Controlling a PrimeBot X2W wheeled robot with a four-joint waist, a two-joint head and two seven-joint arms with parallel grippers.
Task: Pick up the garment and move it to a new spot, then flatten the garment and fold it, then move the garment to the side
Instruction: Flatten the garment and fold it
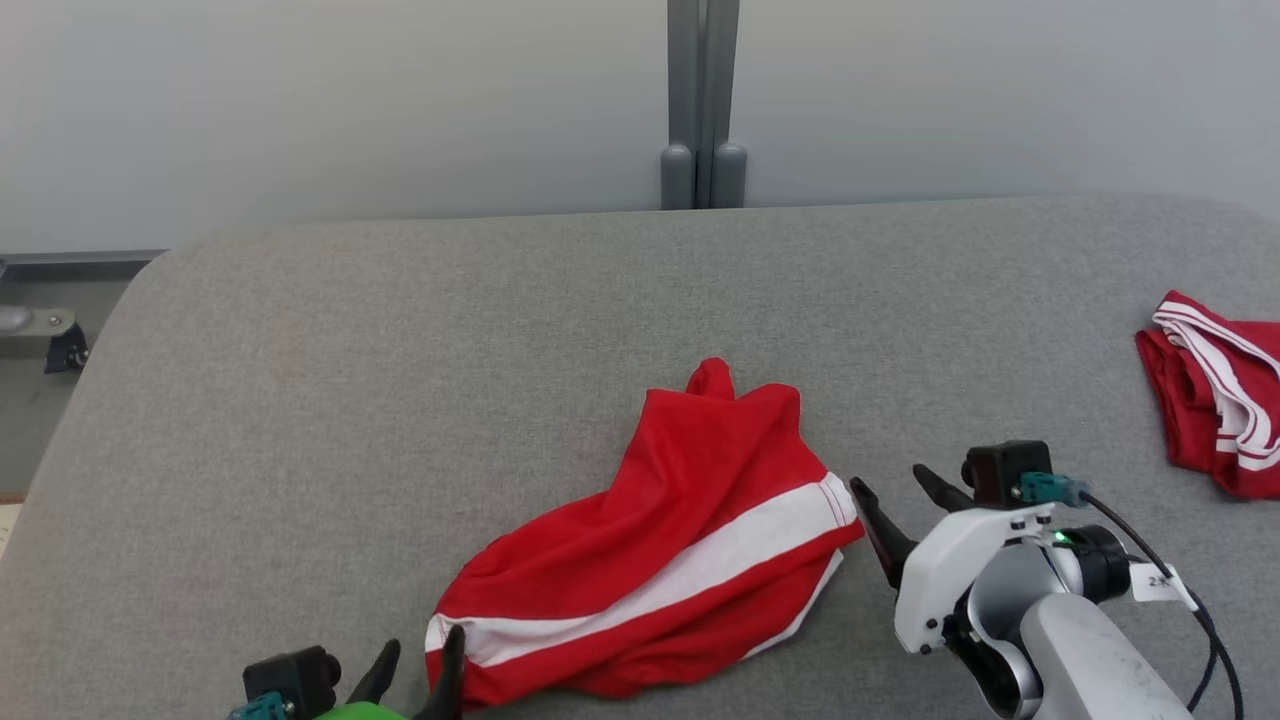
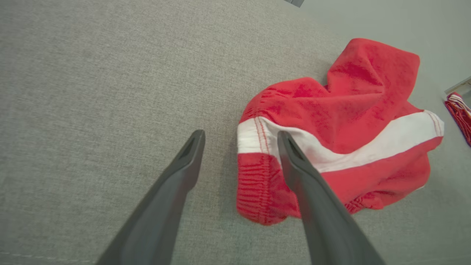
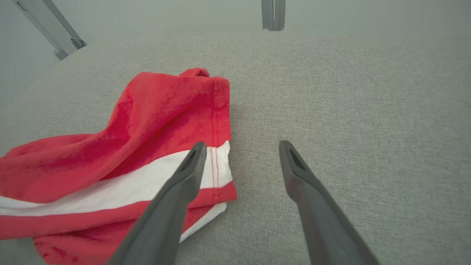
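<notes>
The garment [image 1: 680, 545] is a pair of red shorts with a white stripe, lying rumpled on the grey padded table [image 1: 400, 350]. My left gripper [image 1: 420, 662] stands open at the garment's lower left end, its right finger over the elastic waistband [image 2: 257, 184]. In the left wrist view the garment [image 2: 342, 121] spreads up and right from the fingers. My right gripper [image 1: 900, 495] is open beside the garment's right hem. In the right wrist view its left finger overlaps the striped hem [image 3: 217, 165], while the right finger hangs over bare table.
A second red and white garment [image 1: 1215, 395] lies folded at the table's right edge, also seen as a second garment [image 2: 458, 110] in the left wrist view. A grey post [image 1: 702, 100] stands behind the table's far edge. The table's left corner drops off near a metal fitting [image 1: 40, 335].
</notes>
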